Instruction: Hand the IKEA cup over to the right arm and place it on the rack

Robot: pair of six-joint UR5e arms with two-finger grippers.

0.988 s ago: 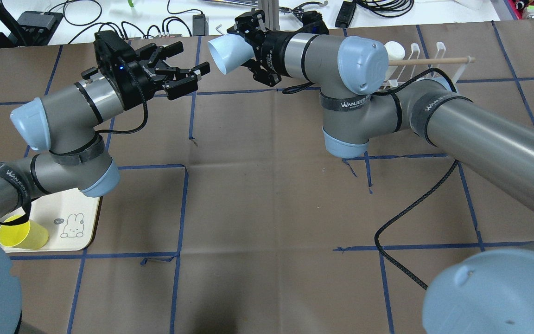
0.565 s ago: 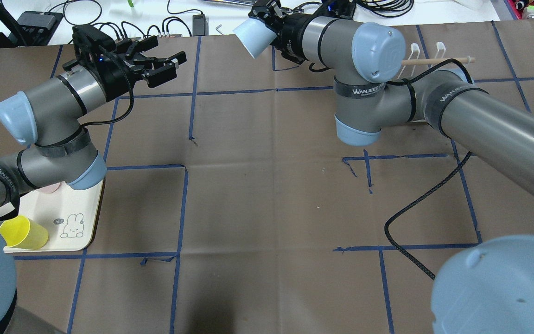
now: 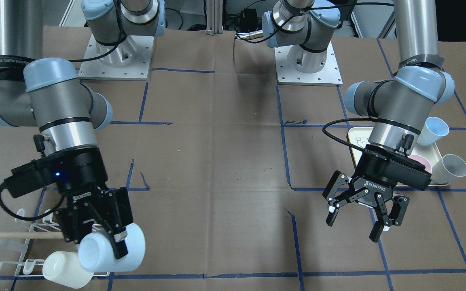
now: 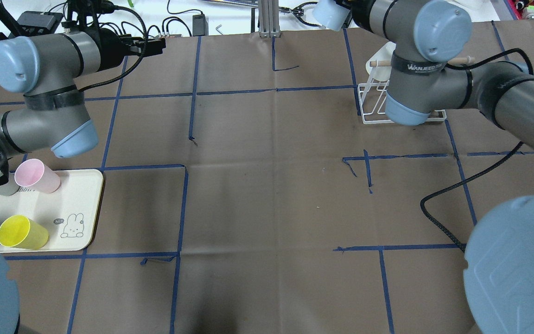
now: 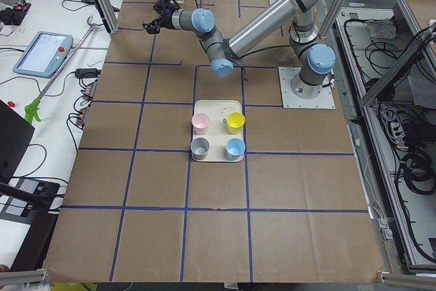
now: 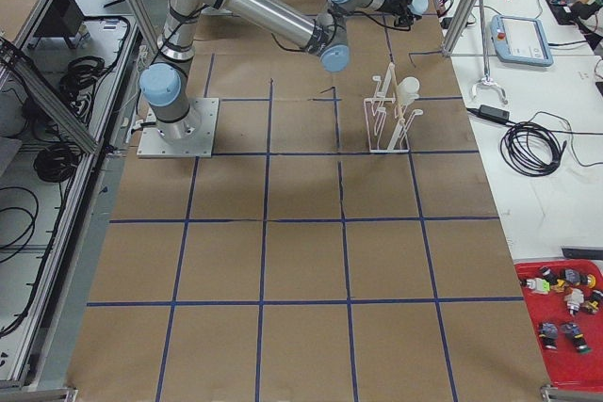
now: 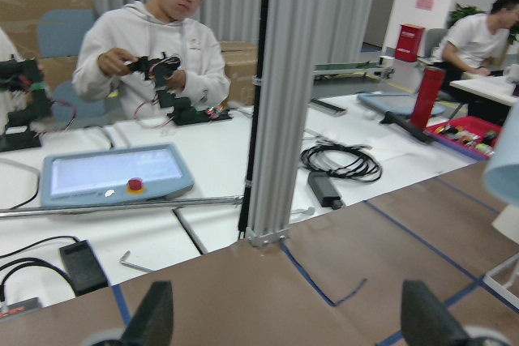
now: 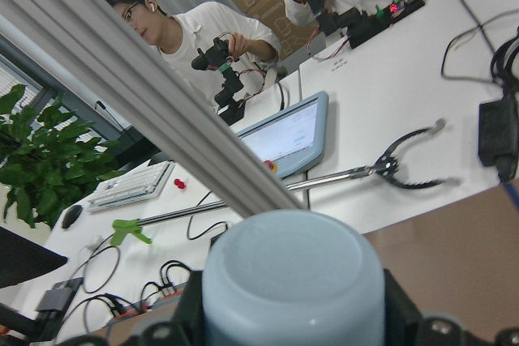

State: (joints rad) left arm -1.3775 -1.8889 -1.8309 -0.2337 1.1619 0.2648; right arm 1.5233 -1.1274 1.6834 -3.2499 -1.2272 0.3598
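My right gripper [image 3: 109, 236] is shut on a pale-blue IKEA cup [image 3: 134, 246], held on its side in the air to the left of and beyond the white wire rack [image 3: 24, 242] with its wooden dowel [image 3: 10, 235]. A white cup [image 3: 61, 264] sits on the rack's front prong. In the overhead view the held cup [image 4: 329, 11] is at the far table edge, beyond the rack [image 4: 373, 104]. The right wrist view shows the cup's base [image 8: 292, 281] between the fingers. My left gripper [image 3: 364, 224] is open and empty, far from the cup, near the cream tray [image 3: 354, 141].
The cream tray [image 4: 81, 204] at the near left holds pink [image 4: 37, 175], yellow [image 4: 21, 232], blue and grey cups. A black cable [image 4: 438, 218] loops on the table by the right arm. Operators and desks with cables lie beyond the far edge.
The right arm has carried the pale-blue cup rightwards and further back, towards the rack. The left arm has drawn back to the left with its gripper still open.
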